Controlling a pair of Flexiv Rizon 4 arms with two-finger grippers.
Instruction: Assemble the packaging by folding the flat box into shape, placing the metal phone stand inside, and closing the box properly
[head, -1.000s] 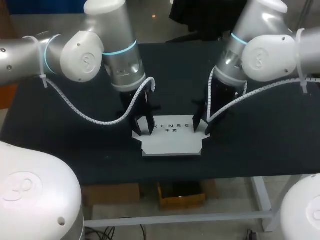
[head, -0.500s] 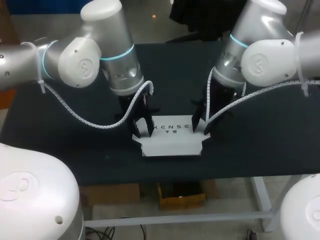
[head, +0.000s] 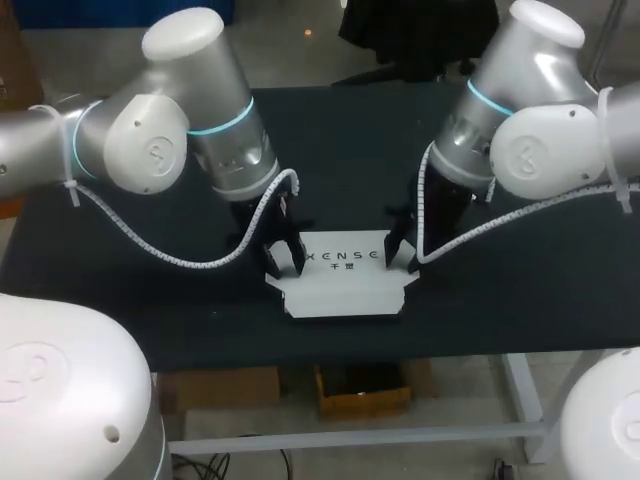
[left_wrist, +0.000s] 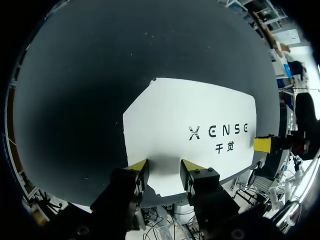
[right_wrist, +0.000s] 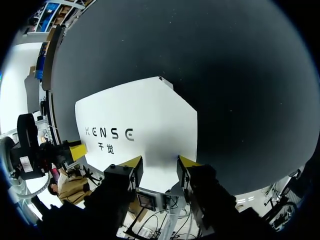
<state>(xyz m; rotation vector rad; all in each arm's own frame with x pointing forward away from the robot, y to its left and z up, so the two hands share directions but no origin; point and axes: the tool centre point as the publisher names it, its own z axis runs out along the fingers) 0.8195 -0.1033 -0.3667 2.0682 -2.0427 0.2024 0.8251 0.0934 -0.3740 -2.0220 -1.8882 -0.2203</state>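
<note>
The box (head: 343, 275) is a white sheet of card, flat and unfolded. It lies on the dark table (head: 150, 290) near the front edge, about midway across. Dark print runs across its far half. Its corners are cut at angles, and small tabs stick out at the sides.

Flat box (head: 345, 278) — smooth matt white card; table (head: 520, 290) — dark matt surf.

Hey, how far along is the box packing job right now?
Nothing looks done yet: the white box lies flat on the table. In hand: the left gripper and right gripper, both open, sit at its opposite side edges, fingers over the cardboard. Left to do: folding it into shape, putting in the phone stand, which is not in view, and closing it.
</note>
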